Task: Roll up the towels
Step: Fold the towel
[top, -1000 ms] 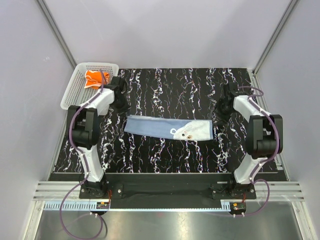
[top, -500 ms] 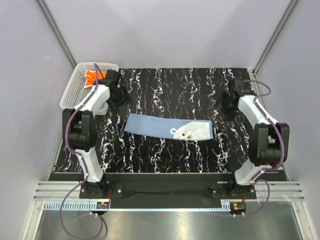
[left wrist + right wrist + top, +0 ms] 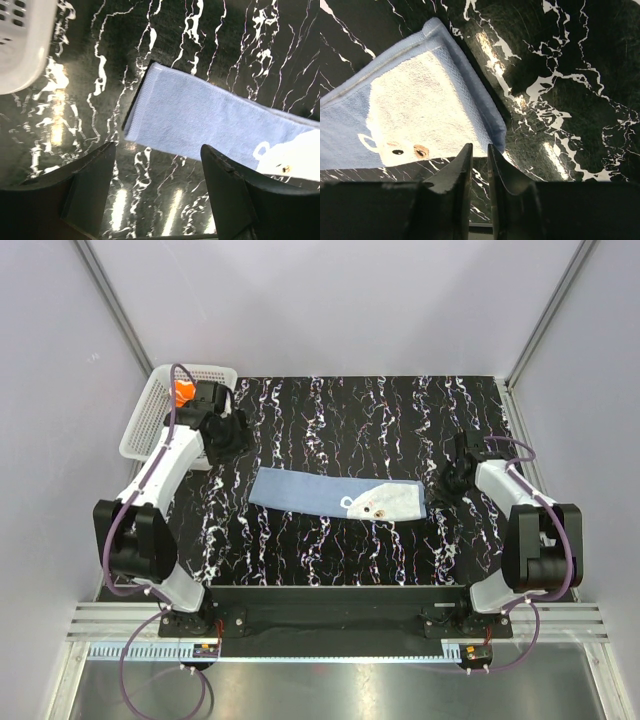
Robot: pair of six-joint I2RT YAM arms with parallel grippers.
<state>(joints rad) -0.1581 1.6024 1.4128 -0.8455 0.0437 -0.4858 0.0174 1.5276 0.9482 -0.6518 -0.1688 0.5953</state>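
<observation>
Top external view has the light blue towel [image 3: 335, 497] lying flat as a long strip across the middle of the black marbled surface [image 3: 350, 410], between my two arms. Its right end carries a white patch with a small cartoon face. The orange towel [image 3: 183, 393] sits bunched in the white mesh basket [image 3: 150, 415] at the far left corner, partly hidden behind my left arm.

My left gripper [image 3: 232, 435] hangs just beside the basket's right side, beyond the far left corner of the blue towel and apart from it. In the left wrist view the jaws of my left gripper [image 3: 157, 147] stand wide apart with nothing between them. The towel's [image 3: 200, 120] left short edge lies below and ahead, and a corner of the basket [image 3: 20, 45] shows at the upper left.

My right gripper [image 3: 452, 480] is low beside the right end of the blue towel. In the right wrist view the jaws of my right gripper [image 3: 480, 146] stand only a thin slit apart and hold nothing. The towel's [image 3: 410, 115] near right corner lies just past the fingertips. Whether they touch the cloth I cannot tell.
</observation>
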